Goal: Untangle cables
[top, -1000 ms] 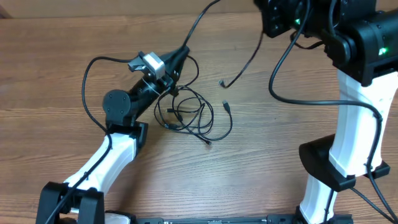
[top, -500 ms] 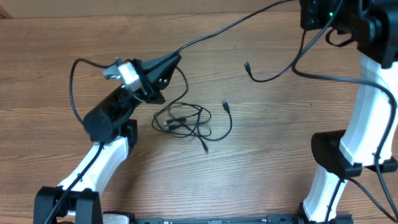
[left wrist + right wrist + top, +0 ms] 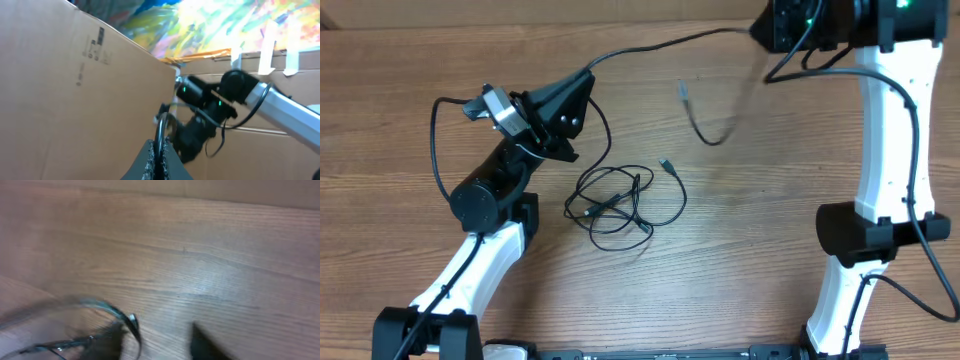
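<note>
Thin cables [image 3: 620, 200] are light and floppy, a loose clump on the worktop [image 3: 770, 250]; grab near a plug. Left gripper [image 3: 586, 82] is pinching one. Right gripper [image 3: 159, 342] is part open, with a cable visible between the jaws.

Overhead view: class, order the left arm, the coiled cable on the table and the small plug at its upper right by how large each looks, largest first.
1. left arm
2. coiled cable
3. small plug
The arm is nearer the camera, but the gaps are too plain to change the order.
</note>
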`<state>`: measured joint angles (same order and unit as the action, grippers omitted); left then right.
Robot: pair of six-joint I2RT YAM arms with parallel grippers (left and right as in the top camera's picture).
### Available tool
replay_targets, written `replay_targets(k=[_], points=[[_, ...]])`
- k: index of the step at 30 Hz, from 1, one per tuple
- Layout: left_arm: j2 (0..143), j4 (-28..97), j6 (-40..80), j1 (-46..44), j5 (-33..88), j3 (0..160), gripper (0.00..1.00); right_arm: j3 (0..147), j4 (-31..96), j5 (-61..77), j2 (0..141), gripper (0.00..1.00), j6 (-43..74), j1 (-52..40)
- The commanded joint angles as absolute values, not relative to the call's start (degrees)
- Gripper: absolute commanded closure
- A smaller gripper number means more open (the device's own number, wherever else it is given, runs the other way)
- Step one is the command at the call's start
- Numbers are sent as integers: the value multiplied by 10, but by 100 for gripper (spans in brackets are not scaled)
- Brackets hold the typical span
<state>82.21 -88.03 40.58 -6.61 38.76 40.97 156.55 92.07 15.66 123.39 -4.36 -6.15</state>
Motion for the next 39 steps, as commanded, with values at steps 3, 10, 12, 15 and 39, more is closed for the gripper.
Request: replay_targets(k=[3,10,12,15,39], points=[[805,-877,411,-60,367,418,96,1525,905,168,1239,12,-45,-55],[805,-827,402,-60,353,418,96,1522,889,168,1239,0,-46,-55],[805,-787,402,-60,342,418,96,1522,888,175,1239,0,-61,-55],[805,-708,402,-60,321,418,96,1522,887,233,1239,0,-117,-55],[805,-428,270,-60,300,419,96,1517,887,372,1239,0,-442,-210]])
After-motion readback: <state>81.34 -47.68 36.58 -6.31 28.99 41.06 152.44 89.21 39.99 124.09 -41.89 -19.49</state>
